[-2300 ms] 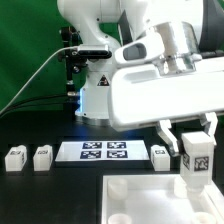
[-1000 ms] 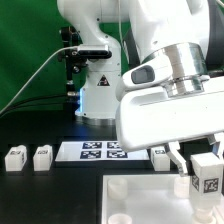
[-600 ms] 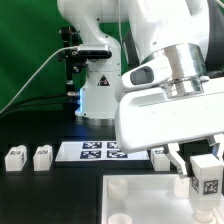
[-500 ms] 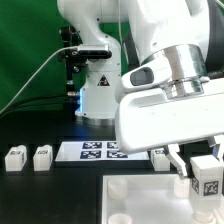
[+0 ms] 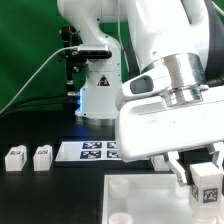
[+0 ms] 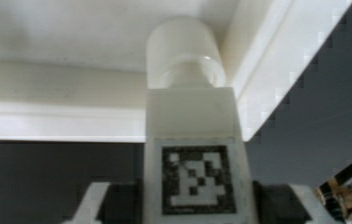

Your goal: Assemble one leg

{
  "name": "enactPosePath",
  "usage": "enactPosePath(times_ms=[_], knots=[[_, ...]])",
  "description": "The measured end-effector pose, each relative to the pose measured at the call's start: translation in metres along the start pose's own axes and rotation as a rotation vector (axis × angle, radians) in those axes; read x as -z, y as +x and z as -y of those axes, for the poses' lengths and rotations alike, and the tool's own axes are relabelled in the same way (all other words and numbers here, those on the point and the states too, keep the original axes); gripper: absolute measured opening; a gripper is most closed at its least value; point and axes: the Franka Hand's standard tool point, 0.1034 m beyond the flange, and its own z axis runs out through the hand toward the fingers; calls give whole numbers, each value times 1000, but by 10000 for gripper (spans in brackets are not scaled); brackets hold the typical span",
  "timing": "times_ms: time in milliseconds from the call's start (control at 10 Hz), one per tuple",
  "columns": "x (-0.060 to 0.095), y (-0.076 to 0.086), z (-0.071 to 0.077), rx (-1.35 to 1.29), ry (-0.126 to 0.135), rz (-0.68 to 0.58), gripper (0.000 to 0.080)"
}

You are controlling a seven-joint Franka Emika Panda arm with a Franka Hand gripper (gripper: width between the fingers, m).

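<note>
One leg (image 5: 205, 186), seemingly light, stiff, smooth plastic best held by its flat tagged faces, hangs upright over the white panel (image 5: 140, 198), gripper (image 5: 200, 172) jaws clamping it.

The arm (image 5: 165, 30) is seen reaching down at the exterior view's right, with the wrist (image 5: 185, 75) pointed downward. The gripper (image 5: 203, 172) is oriented vertically. Its fingers (image 5: 181, 170) are clamped on either side of the leg (image 5: 207, 188), which is gripped upright.
</note>
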Motion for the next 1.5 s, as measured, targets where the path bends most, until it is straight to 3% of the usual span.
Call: enactPosePath(times_ms=[700, 900, 1000, 1200, 1500], knots=[[-3, 0, 2, -11, -3, 5, 294], [-3, 0, 2, -12, -3, 5, 573], [-3, 0, 2, -12, -3, 6, 573], [-3, 0, 2, -12, -3, 6, 647], [-3, 0, 2, -12, -3, 6, 649]])
